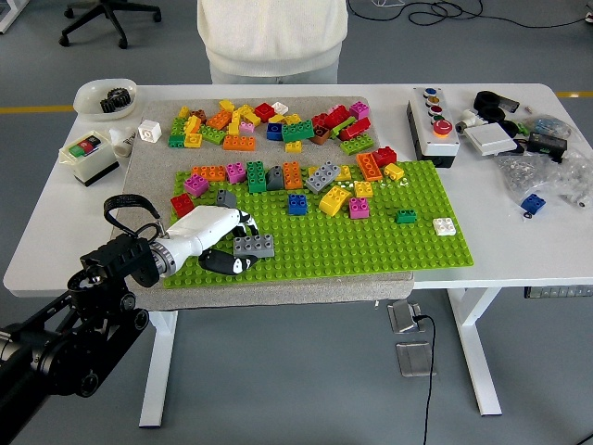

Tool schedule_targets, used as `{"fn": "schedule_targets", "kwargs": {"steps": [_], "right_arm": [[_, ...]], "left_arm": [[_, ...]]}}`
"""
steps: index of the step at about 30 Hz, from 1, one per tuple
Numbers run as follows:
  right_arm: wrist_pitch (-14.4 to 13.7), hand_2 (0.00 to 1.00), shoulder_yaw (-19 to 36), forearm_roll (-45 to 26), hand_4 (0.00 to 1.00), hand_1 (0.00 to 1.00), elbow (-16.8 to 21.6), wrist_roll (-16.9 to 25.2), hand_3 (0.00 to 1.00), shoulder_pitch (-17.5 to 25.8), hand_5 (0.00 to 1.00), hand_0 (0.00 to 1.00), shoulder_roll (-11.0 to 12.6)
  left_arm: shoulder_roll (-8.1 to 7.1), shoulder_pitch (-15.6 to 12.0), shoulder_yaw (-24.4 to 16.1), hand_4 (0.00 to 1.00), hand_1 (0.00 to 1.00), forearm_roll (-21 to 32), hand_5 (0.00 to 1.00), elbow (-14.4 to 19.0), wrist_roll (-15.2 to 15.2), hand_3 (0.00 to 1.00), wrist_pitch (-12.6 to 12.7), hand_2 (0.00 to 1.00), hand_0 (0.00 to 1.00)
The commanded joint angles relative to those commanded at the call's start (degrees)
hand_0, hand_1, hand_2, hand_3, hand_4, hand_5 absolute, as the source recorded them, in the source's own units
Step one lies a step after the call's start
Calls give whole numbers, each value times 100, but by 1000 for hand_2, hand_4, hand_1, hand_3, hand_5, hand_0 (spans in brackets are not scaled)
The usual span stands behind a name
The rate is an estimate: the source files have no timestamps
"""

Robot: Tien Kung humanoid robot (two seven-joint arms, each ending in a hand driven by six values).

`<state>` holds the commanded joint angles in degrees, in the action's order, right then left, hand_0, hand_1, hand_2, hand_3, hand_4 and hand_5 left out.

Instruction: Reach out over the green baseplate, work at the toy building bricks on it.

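Note:
The green baseplate (pixel 371 246) lies on a grey mat in mid-table. Along its far edge stands a row of bricks, among them an orange one (pixel 292 174), a yellow one (pixel 334 199) and a blue one (pixel 296 204). A grey brick (pixel 254 245) sits on the plate near its front left corner. My left hand (pixel 233 243), white-shelled with dark fingers, lies at that brick's left end. The thumb (pixel 225 263) is below it, the other fingers (pixel 232 222) above, loosely spread and not clamped on it. My right arm is out of view.
A heap of loose bricks (pixel 269 125) covers the mat behind the plate. A button box (pixel 433 125) and bagged parts (pixel 547 167) are at the right. A white bowl (pixel 105 97) and a switch box (pixel 88 156) are at the left. A person in white (pixel 271 37) stands at the far side.

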<state>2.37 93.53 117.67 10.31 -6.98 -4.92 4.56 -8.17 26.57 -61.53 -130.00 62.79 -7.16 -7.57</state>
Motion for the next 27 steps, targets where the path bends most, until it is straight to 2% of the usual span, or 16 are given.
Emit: {"fn": "schedule_targets", "kwargs": {"steps": [1, 6, 7, 12, 13, 18, 19, 27], "right_arm": [[0, 615, 0, -1, 713, 609, 0, 0, 520, 0, 522, 730, 0], [-1, 615, -3, -8, 713, 609, 0, 0, 520, -1, 522, 730, -1], [-1, 614, -3, -8, 712, 609, 0, 0, 519, -1, 522, 729, -1], [0, 614, -3, -6, 712, 609, 0, 1, 519, -6, 522, 729, 1], [1, 613, -2, -6, 711, 609, 0, 1, 519, -7, 520, 729, 1], [0, 613, -2, -21, 711, 609, 0, 2, 519, -13, 520, 729, -1], [0, 614, -3, -25, 711, 609, 0, 1, 519, -14, 524, 729, -2], [2, 613, -1, -24, 712, 610, 0, 1, 520, -15, 521, 729, -4]], "left_arm": [[2, 0, -4, 616, 617, 0, 273, 1, -9, 543, -14, 528, 735], [9, 4, -19, 616, 617, 0, 273, 15, -30, 543, -87, 528, 735], [9, 4, -20, 755, 672, 0, 329, 16, -31, 553, -89, 545, 750], [16, 13, -40, 755, 672, 0, 329, 33, -40, 553, -126, 545, 750], [17, 16, -43, 805, 684, 0, 365, 33, -42, 559, -131, 558, 763], [21, 28, -47, 805, 684, 0, 365, 28, -43, 559, -142, 558, 763], [20, 29, -45, 831, 691, 0, 366, 28, -46, 565, -141, 563, 773], [28, 45, -46, 841, 694, 0, 375, 17, -35, 566, -126, 570, 780]]}}
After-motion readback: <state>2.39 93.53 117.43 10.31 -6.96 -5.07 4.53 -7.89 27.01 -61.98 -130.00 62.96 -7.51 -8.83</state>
